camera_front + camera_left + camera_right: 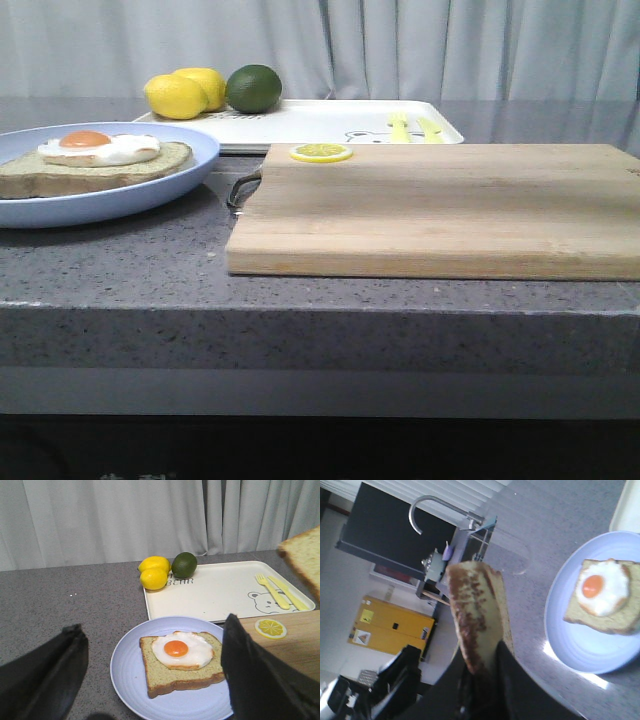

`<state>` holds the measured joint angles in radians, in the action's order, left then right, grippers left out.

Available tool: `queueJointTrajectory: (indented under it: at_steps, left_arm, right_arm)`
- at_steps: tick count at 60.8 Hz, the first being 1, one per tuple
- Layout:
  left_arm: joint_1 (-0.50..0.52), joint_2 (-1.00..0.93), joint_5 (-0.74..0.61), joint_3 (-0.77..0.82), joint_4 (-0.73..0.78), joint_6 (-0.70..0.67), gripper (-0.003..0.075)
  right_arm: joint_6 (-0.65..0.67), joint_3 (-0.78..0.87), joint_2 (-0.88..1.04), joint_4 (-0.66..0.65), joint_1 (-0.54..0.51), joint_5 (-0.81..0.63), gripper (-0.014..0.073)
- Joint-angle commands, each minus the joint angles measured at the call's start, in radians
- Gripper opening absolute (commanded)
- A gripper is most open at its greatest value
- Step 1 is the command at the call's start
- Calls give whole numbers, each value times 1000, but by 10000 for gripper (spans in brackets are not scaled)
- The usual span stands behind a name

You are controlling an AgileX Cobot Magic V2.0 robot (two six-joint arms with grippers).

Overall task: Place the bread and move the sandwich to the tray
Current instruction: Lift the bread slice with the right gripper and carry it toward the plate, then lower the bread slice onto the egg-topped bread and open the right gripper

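Observation:
The sandwich, one brown-crusted slice bearing a fried egg, lies on a pale blue plate at the left. In the left wrist view my left gripper is open and empty above the sandwich. My right gripper is shut on the plain bread and holds it edge-up above the counter, beside the plate. The bread also shows at the edge of the left wrist view. The white tray lies at the back. Neither gripper shows in the front view.
Two lemons and a lime sit at the tray's left end. A wooden cutting board with a lemon slice on its far edge lies right of the plate. A yellow fork and knife mark the tray.

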<state>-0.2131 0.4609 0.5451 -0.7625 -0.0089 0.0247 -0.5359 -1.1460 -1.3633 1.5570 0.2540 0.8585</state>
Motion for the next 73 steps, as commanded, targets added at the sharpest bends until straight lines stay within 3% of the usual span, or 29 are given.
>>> queueJointTrajectory:
  at_steps: [1,8,21,29,41,73]
  left_arm:
    - [-7,13,-84,-25,-1,-10,544]
    - [-7,13,-81,-25,-1,-10,544]
    - [-7,13,-83,-25,-1,-10,544]
    - [-7,13,-80,-25,-1,-10,544]
    - [-7,13,-80,-25,-1,-10,544]
    - [-7,13,-88,-9,-1,-10,544]
  right_arm:
    - [-18,-20,-7,198,115,-183,-50]
    - [-138,-30,-77,368,235,-336,-50]
    - [-157,-210,-274,372,341,-357,-50]
    - [-72,-358,-424,372,392,-384,-50]
    - [-28,-422,-536,372,405,-420,-48]
    - [-27,-405,-551,361,387,-470,-45]
